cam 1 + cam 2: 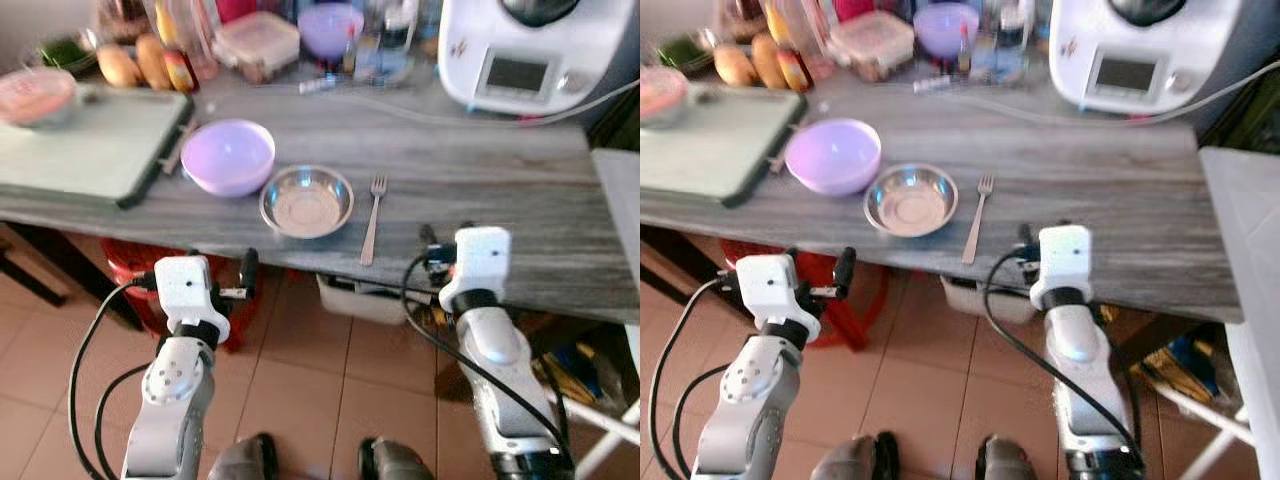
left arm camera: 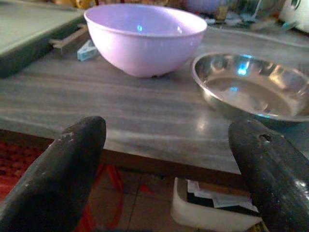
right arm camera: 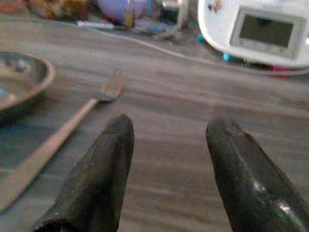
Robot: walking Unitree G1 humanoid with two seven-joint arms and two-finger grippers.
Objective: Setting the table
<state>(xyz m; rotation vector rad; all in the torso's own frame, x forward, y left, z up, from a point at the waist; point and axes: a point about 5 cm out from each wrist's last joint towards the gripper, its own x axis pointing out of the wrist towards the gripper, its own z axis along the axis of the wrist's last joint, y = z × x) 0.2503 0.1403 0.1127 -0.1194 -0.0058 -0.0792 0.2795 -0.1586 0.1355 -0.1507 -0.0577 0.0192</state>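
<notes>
On the grey wooden table (image 1: 480, 190), a lilac bowl (image 1: 228, 155) stands beside a small steel bowl (image 1: 306, 200). A fork (image 1: 372, 222) lies just right of the steel bowl, handle toward the front edge. My left gripper (image 2: 169, 128) is open, held in front of the table's edge below the two bowls, empty. My right gripper (image 3: 171, 124) is open too, well above the tabletop at the front edge, right of the fork's handle (image 3: 43, 150). In the left eye view the left gripper (image 1: 243, 285) and right gripper (image 1: 432, 250) sit at the table's front edge.
A green board (image 1: 90, 140) with a pink dish (image 1: 35, 95) lies at the left. A white kitchen machine (image 1: 530, 50), its cable, jars, bread rolls and another lilac bowl (image 1: 330, 28) line the back. A red stool (image 1: 135, 262) and white box (image 1: 360, 300) stand under the table.
</notes>
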